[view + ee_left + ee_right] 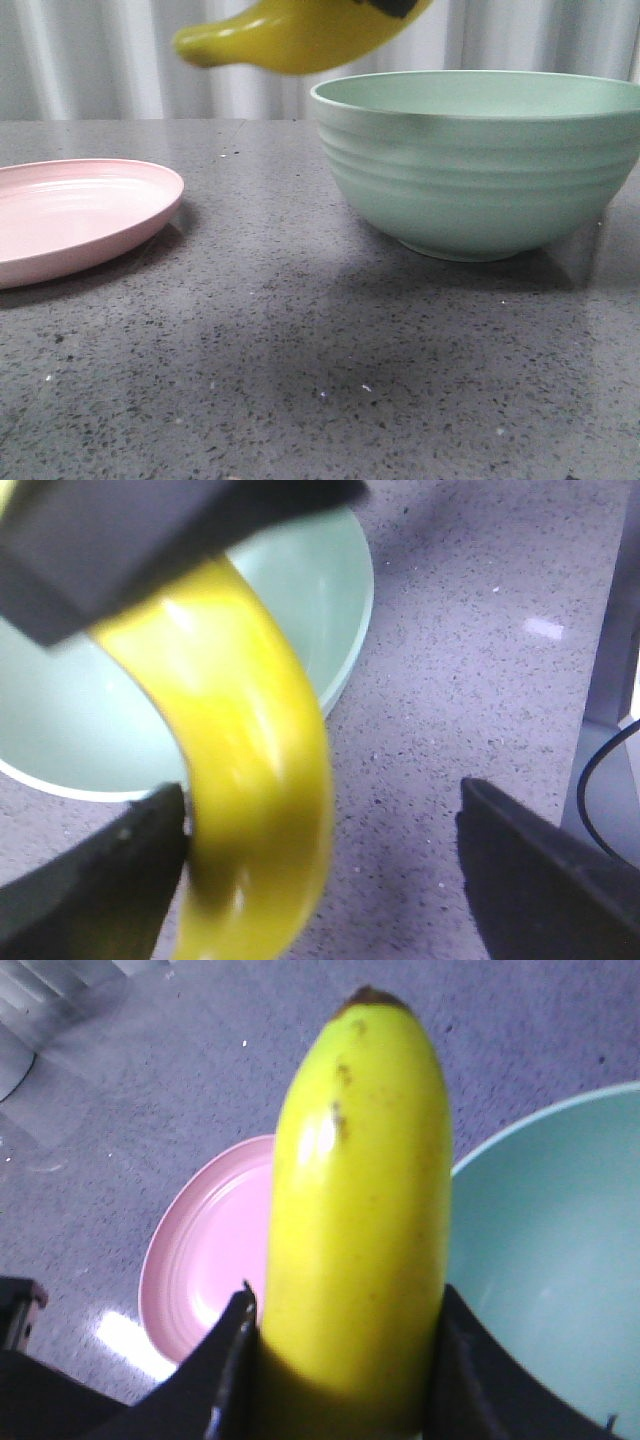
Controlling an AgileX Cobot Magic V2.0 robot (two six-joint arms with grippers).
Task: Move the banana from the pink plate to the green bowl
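Note:
The yellow banana (290,35) hangs in the air at the top of the front view, just left of the green bowl's (480,170) rim and above the table. My right gripper (347,1305) is shut on the banana (360,1210), one finger on each side. Below it lie the empty pink plate (200,1260) and the bowl (560,1250). My left gripper (322,795) stands open, its fingers wide apart. The banana (250,760) runs past one finger (120,870), with bare table up to the other. The plate (70,215) sits at the table's left.
The grey speckled table (320,350) stretches between plate and bowl and toward the front edge. A pale curtain (100,60) hangs behind. In the left wrist view, a grey post with a black cable (610,760) stands beside the table.

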